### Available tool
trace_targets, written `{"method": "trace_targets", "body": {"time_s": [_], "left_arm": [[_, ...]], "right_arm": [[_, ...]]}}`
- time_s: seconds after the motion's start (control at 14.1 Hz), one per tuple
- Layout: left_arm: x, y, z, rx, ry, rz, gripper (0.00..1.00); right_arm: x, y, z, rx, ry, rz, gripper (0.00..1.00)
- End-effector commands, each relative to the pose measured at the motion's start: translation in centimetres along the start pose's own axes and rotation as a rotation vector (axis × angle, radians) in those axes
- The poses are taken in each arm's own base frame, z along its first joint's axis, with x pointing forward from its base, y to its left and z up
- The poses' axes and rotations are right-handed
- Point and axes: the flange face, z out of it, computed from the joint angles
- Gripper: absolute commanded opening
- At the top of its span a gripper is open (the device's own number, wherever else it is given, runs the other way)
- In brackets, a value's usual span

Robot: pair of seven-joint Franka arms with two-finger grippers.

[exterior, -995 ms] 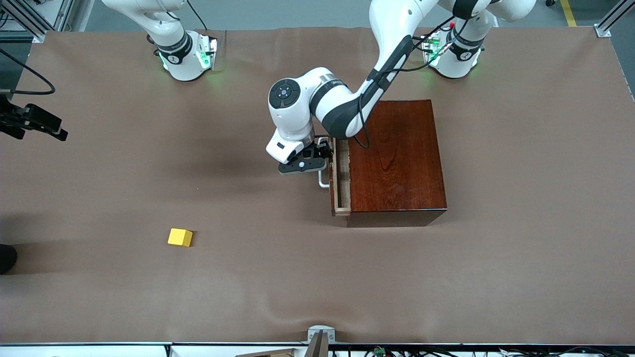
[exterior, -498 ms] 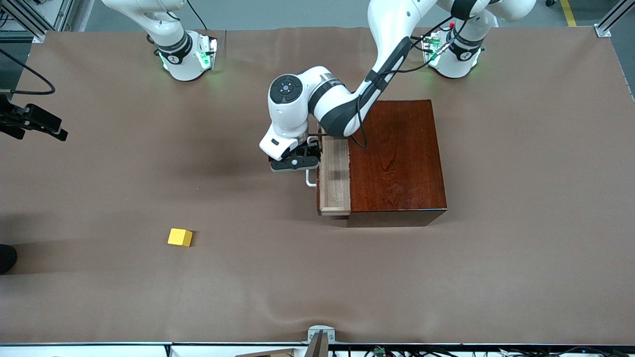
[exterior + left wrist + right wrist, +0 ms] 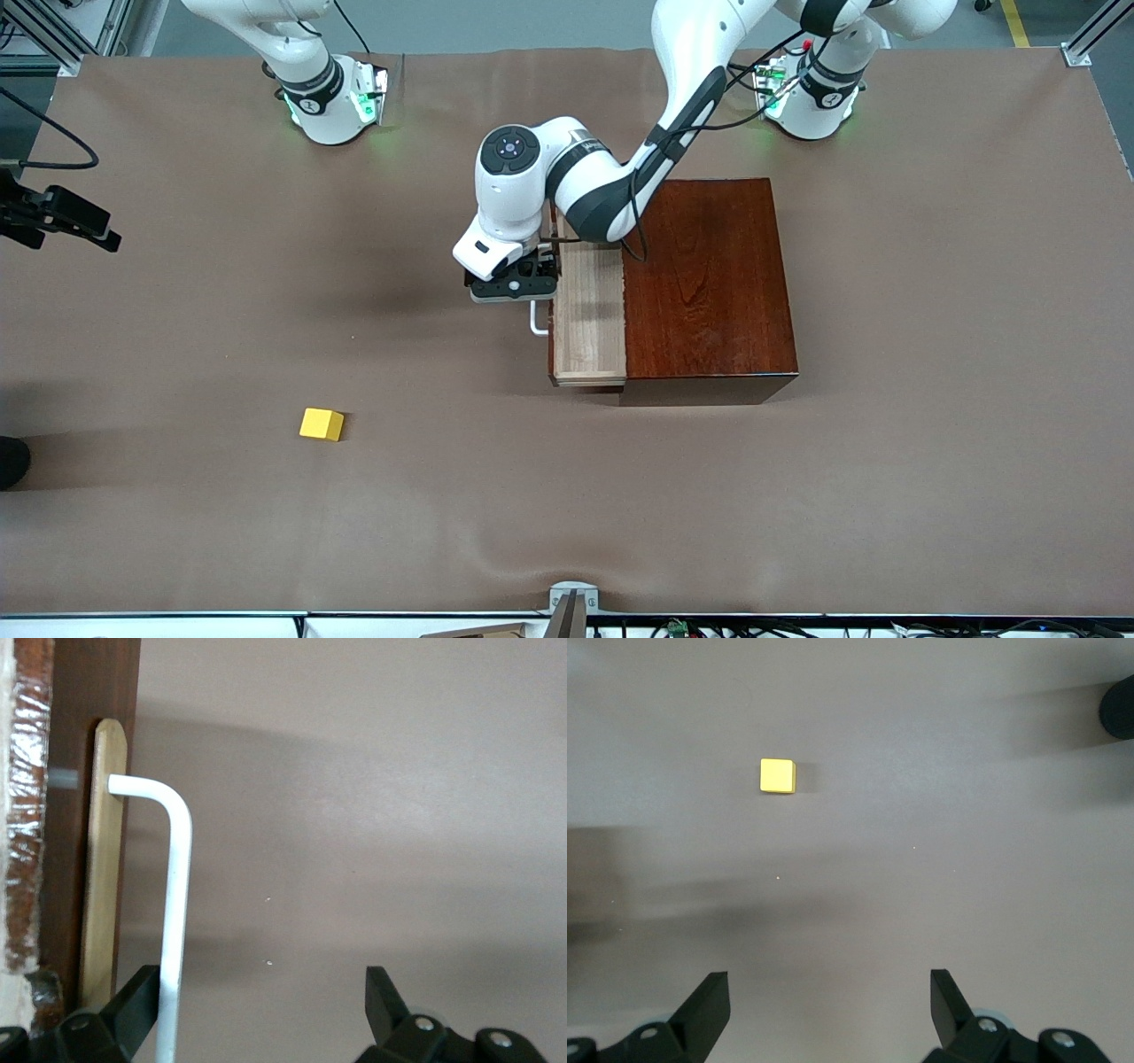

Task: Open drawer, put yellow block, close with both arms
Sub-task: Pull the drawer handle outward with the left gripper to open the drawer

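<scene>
The dark mahogany box [image 3: 709, 283] stands mid-table. Its drawer [image 3: 589, 310], a pale wood tray, is pulled partly out toward the right arm's end. My left gripper [image 3: 514, 285] is at the drawer's white handle [image 3: 537, 321]. In the left wrist view the gripper [image 3: 261, 973] is open, and the handle bar [image 3: 177, 904] lies against the inside of one finger [image 3: 137, 997]. The yellow block [image 3: 321, 424] lies on the table, nearer the front camera and toward the right arm's end. My right gripper [image 3: 828, 979] is open and empty, waiting high over the table with the block [image 3: 778, 776] in view.
The brown cloth table [image 3: 797, 496] is bare around the block and the box. A dark round object [image 3: 11, 461] sits at the table's edge at the right arm's end and also shows in the right wrist view [image 3: 1121, 709].
The drawer has slid farther out of the box toward the right arm's end, with my left gripper moving along at the handle. The block and the right arm have not moved.
</scene>
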Motion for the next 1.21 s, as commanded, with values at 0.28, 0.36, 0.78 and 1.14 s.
{"method": "trace_targets", "body": {"time_s": [0.28, 0.36, 0.78, 1.14], "left_arm": [[-2.0, 2.3, 0.9, -0.074, 0.007, 0.005, 1.00], [-2.0, 2.3, 1.0, -0.074, 0.007, 0.006, 1.00], [-2.9, 3.5, 0.5, -0.115, 0.021, 0.020, 1.00], [-2.8, 4.0, -0.5, -0.158, 0.041, 0.007, 1.00]], "right_arm": [[-0.2, 0.1, -0.5, -0.005, 0.001, -0.006, 1.00], [-0.2, 0.1, -0.5, -0.005, 0.001, -0.006, 1.00], [-0.1, -0.1, -0.4, -0.005, -0.001, -0.008, 1.00], [-0.1, 0.0, -0.4, -0.005, -0.002, -0.006, 1.00]]}}
